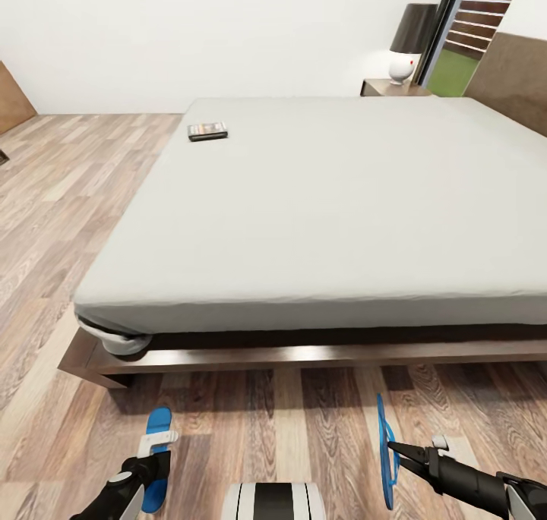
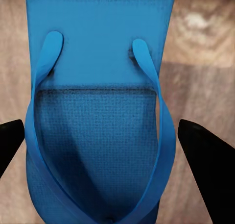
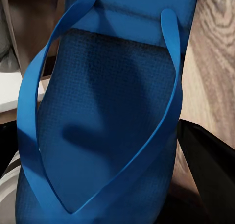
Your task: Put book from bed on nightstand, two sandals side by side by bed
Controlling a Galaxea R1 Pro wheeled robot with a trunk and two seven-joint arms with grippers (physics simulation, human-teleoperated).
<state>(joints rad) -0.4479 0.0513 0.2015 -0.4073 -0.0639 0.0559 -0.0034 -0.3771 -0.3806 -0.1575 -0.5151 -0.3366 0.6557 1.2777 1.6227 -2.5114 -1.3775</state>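
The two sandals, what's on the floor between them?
In the head view, bare plank floor separates the left sandal from the right sandal; the robot's striped trunk sits lower.

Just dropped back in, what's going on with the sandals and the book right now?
Each arm is at one blue sandal in front of the bed. The left end effector sits over the left sandal, which it holds up off the floor. The right end effector has the right sandal tipped up on edge. The book lies on the mattress, with a nightstand beyond.
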